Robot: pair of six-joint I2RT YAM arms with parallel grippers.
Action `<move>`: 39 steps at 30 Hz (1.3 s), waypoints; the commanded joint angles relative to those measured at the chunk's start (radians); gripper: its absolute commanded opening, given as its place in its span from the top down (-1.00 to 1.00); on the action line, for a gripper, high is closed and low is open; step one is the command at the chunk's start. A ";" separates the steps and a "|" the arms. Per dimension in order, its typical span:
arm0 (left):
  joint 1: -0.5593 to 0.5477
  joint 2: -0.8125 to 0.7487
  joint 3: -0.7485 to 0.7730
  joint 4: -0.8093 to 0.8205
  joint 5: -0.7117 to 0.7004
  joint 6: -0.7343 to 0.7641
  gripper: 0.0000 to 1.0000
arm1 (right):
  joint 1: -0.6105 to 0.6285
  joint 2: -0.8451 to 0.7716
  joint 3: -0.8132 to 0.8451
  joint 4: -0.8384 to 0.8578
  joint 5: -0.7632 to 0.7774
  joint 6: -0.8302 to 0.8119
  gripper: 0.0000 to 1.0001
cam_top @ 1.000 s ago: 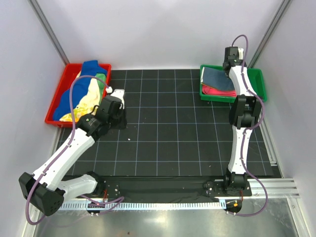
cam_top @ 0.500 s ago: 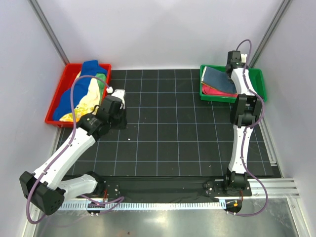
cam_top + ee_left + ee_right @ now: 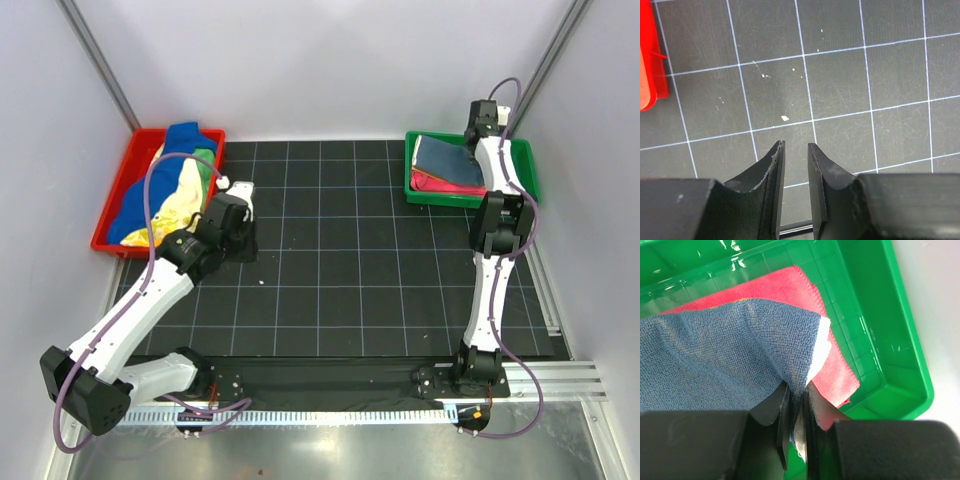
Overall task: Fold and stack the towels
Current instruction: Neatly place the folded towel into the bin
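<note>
A dark blue towel (image 3: 715,350) lies over a pink-red towel (image 3: 840,365) in the green tray (image 3: 880,330). My right gripper (image 3: 796,390) is shut on the blue towel's corner, which is pulled up off the red one. From above, that gripper (image 3: 482,135) hangs over the tray's right side beside the blue towel (image 3: 443,157). A heap of towels (image 3: 170,185) in blue, green and yellow fills the red tray (image 3: 110,240). My left gripper (image 3: 795,147) hovers over the black grid mat, jaws slightly open with nothing between them; from above it (image 3: 243,248) is just right of the red tray.
The black grid mat (image 3: 350,250) covers the table between the trays. White walls and slanted metal posts close in the back and sides. The red tray's corner (image 3: 647,65) shows at the left wrist view's left edge.
The right gripper has moved to the right and back over the green tray, drawing the blue towel's corner with it. The left arm has not moved.
</note>
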 commanded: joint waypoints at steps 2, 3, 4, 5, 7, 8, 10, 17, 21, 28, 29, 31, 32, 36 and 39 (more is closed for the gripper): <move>0.004 -0.003 -0.006 0.000 0.013 0.000 0.43 | -0.005 0.018 0.041 0.039 0.009 0.015 0.69; 0.003 -0.005 -0.007 0.000 0.013 -0.001 0.43 | -0.007 0.020 0.043 0.039 0.009 0.017 0.66; 0.003 -0.004 -0.007 0.000 0.014 -0.001 0.44 | -0.009 0.020 0.040 0.041 0.011 0.021 0.54; 0.004 -0.005 -0.007 0.000 0.014 -0.001 0.43 | -0.010 0.020 0.040 0.039 0.011 0.024 0.47; 0.004 -0.007 -0.007 -0.001 0.014 -0.001 0.44 | -0.012 0.014 0.035 0.039 0.011 0.031 0.19; 0.003 -0.007 -0.007 0.000 0.014 -0.001 0.43 | -0.012 0.009 0.034 0.039 0.011 0.035 0.08; 0.003 -0.010 -0.009 0.002 0.014 -0.003 0.43 | -0.012 -0.011 0.026 0.041 0.003 0.044 -0.28; 0.004 -0.023 -0.012 0.003 0.016 -0.003 0.42 | -0.012 -0.118 -0.018 0.050 -0.035 0.080 -0.87; 0.004 -0.030 -0.010 0.003 0.019 -0.003 0.42 | -0.007 -0.221 -0.079 0.048 -0.113 0.138 -0.99; 0.004 -0.051 -0.010 0.005 0.020 -0.001 0.41 | 0.126 -0.560 -0.470 0.267 -0.230 0.230 -0.99; 0.003 -0.051 -0.010 0.006 0.022 -0.001 0.41 | 0.157 -0.609 -0.527 0.301 -0.235 0.242 -1.00; 0.004 -0.056 -0.009 0.006 0.023 -0.001 0.41 | 0.244 -0.731 -0.697 0.404 -0.250 0.265 -0.99; 0.003 -0.057 -0.009 0.006 0.023 -0.001 0.41 | 0.276 -0.767 -0.751 0.436 -0.253 0.262 -0.99; 0.004 -0.076 -0.009 0.009 0.022 0.000 0.41 | 0.419 -0.934 -1.054 0.586 -0.300 0.297 -0.99; 0.004 -0.080 -0.007 0.009 0.023 0.000 0.41 | 0.462 -0.979 -1.254 0.749 -0.402 0.383 -0.99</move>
